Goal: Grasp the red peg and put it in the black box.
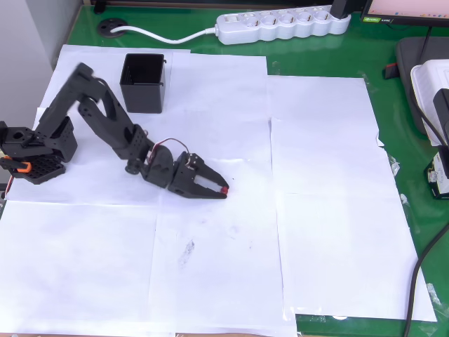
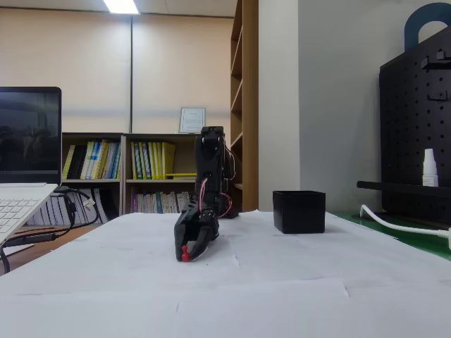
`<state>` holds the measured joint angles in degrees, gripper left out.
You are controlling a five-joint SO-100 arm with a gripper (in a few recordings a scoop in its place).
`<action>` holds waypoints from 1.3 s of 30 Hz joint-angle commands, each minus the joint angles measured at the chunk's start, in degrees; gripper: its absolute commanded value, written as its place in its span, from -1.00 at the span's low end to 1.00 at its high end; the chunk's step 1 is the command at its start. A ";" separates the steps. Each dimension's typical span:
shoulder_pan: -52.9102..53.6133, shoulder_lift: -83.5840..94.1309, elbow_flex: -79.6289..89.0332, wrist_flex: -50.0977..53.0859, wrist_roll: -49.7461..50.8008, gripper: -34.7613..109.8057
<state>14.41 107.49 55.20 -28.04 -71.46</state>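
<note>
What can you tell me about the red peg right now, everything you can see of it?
The red peg is a tiny dark red, roundish piece, plastic by its look, far smaller than the gripper. It sits at the gripper's fingertips, low against the white paper. In the fixed view it shows as a red spot at the tip of the lowered gripper, just above the sheet. The jaws are clamped on it. It is well away from the black box.

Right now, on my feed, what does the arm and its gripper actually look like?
The arm is matte black plastic, built of boxy links. Its base is black with an orange part at the left edge in the overhead view. Thin red and white wires loop near the wrist. The gripper has two tapered black fingers.
</note>
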 commanded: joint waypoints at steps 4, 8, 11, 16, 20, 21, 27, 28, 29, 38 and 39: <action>-0.97 -32.26 7.91 47.29 7.47 -0.52; -5.45 -44.21 8.79 64.95 10.28 -0.52; -8.96 -51.15 12.30 79.37 13.18 -0.52; -16.44 -55.46 22.32 103.54 17.84 -0.52; -24.52 -56.43 27.51 116.37 24.96 -0.52; -26.89 -56.25 27.86 118.39 26.46 -0.52; -41.66 -49.31 30.94 120.23 38.32 -0.52; -44.03 -47.46 31.82 119.88 39.64 -0.52; -46.58 -45.62 32.61 119.36 41.22 -0.52; -57.83 -31.90 37.71 108.98 53.09 -0.52; -58.27 -30.67 38.50 108.28 53.53 -0.52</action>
<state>-41.31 74.09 87.36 82.18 -19.86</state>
